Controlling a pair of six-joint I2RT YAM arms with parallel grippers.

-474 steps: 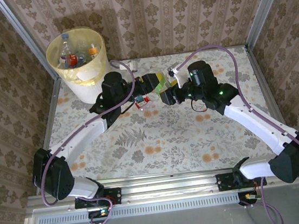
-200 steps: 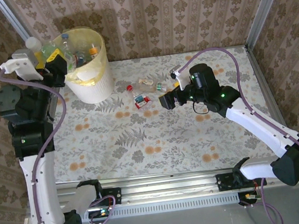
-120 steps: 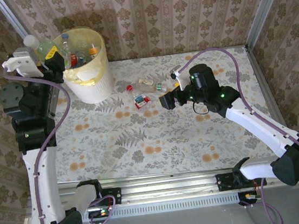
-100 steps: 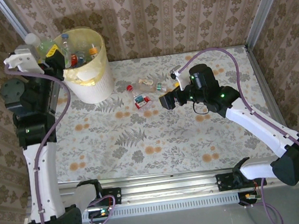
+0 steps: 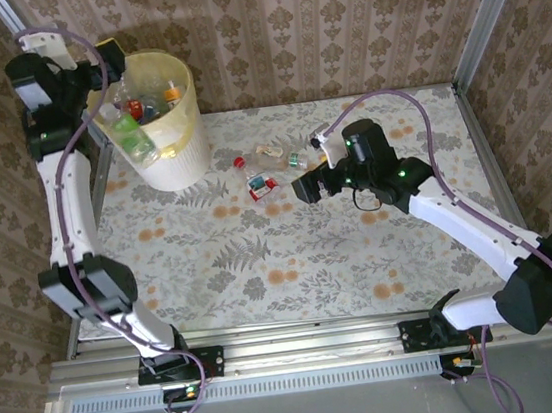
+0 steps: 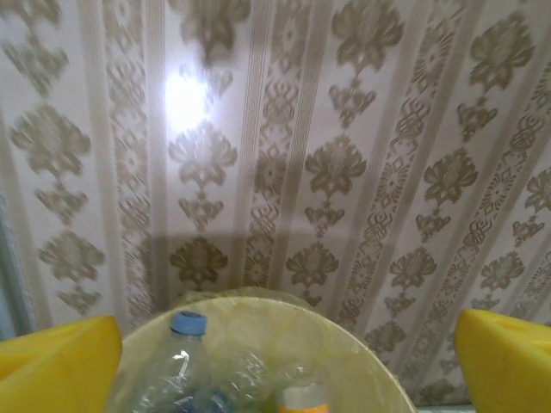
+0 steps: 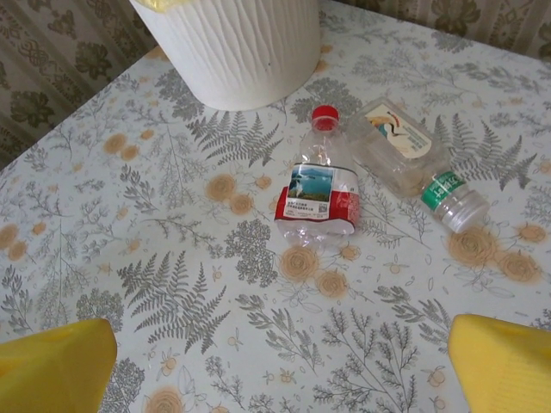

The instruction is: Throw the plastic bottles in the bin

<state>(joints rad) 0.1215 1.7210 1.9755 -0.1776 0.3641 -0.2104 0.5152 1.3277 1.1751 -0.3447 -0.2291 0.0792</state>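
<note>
The pale-yellow bin (image 5: 174, 153) stands at the table's back left with several plastic bottles inside. A green bottle (image 5: 128, 130) lies tilted at the bin's left side, free of any gripper. My left gripper (image 5: 107, 64) hangs open and empty above the bin's left rim. Its wrist view looks into the bin (image 6: 379, 379) at a blue-capped bottle (image 6: 176, 361) between the yellow fingers (image 6: 52, 357). On the table lie a red-labelled bottle (image 7: 318, 198) (image 5: 258, 183) and a clear green-banded bottle (image 7: 413, 163) (image 5: 278, 153). My right gripper (image 5: 304, 188) (image 7: 275, 370) hovers open just short of them.
The bin's ribbed white wall (image 7: 232, 43) stands just beyond the two table bottles. Metal frame posts (image 5: 479, 10) and patterned walls close in the table at the back and sides. The floral tablecloth (image 5: 292, 255) stretches toward the arm bases.
My left gripper has opened and let go of the green bottle, which now is beside the bin. The left arm has swung up and back. The right arm has barely moved.
</note>
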